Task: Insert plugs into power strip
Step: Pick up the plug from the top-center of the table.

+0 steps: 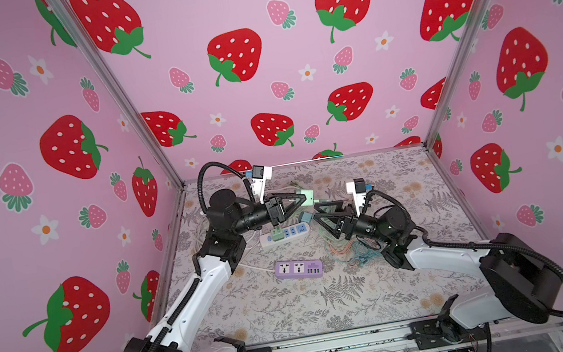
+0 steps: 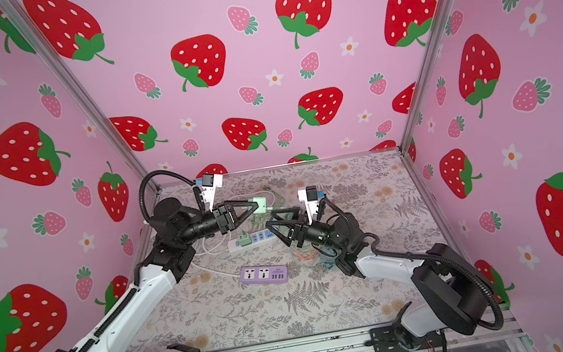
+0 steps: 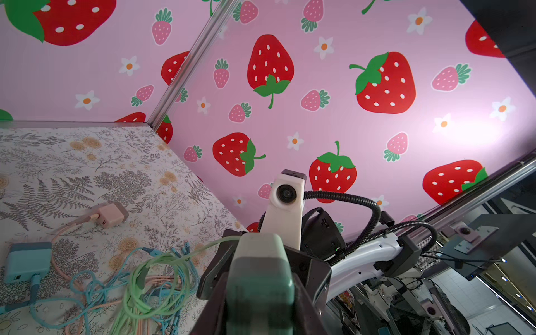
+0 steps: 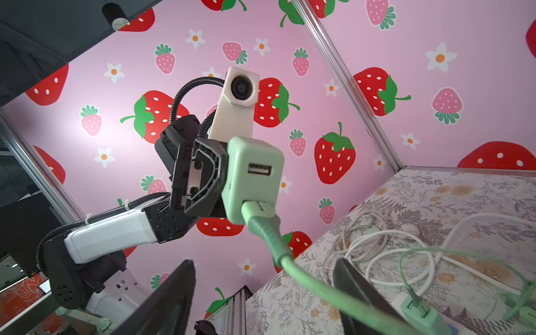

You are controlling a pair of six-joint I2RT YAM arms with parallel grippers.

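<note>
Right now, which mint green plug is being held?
The mint green plug clamped in the left gripper, held in the air; the other mint plug sits on the white power strip.

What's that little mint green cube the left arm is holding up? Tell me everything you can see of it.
It is a mint green plug, a rounded cube of smooth-looking plastic. One face has an empty USB slot and, beside it, a matching green cable plugged in. The left claw pinches its sides, holding it in the air above the table. The cable trails toward the open right claw. Its prongs are hidden.
</note>
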